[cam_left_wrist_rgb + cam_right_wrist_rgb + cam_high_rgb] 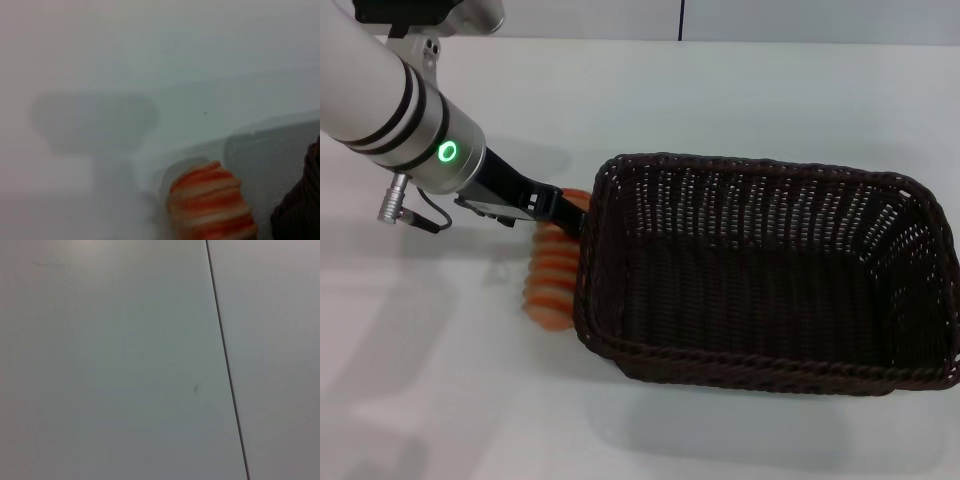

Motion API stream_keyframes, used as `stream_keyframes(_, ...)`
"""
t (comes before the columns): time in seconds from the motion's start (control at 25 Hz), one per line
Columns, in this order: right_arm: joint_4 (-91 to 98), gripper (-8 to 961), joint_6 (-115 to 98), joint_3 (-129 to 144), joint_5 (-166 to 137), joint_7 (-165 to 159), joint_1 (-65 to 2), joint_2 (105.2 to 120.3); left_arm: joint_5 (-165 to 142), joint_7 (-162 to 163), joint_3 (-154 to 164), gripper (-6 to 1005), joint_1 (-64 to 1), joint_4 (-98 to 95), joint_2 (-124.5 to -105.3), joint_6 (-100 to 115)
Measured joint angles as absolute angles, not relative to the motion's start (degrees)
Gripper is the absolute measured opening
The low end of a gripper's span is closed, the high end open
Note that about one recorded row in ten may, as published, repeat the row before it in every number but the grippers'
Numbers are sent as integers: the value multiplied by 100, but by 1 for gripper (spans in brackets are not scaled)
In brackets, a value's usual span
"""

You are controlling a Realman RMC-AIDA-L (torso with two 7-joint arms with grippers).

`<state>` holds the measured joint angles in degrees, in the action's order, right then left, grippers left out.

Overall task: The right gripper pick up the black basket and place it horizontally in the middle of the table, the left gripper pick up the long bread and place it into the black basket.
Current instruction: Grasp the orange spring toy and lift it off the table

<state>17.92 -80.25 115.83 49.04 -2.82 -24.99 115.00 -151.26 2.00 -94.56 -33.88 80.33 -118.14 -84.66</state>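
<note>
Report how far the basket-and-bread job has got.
Done, apparently: the black basket lies lengthwise on the table, empty, and no right gripper shows in any view. In hand: the left gripper is down at the long bread, which lies just outside the basket's left end; a grip cannot be confirmed. Left: lifting the bread and putting it inside.

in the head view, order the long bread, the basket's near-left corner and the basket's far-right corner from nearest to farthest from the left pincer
1. Long bread: right at the left pincer, outside the black basket's left end.
2. Basket's near-left corner: just past the bread.
3. Basket's far-right corner: opposite end, on the right.
</note>
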Motion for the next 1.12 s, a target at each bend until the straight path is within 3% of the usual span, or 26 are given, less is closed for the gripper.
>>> stream_keyframes(1.12,1797,307,-7980,11616,4835,-280,-2584,11473,-14958,-105,-9563,694,-3646,7120,-11821,-7999)
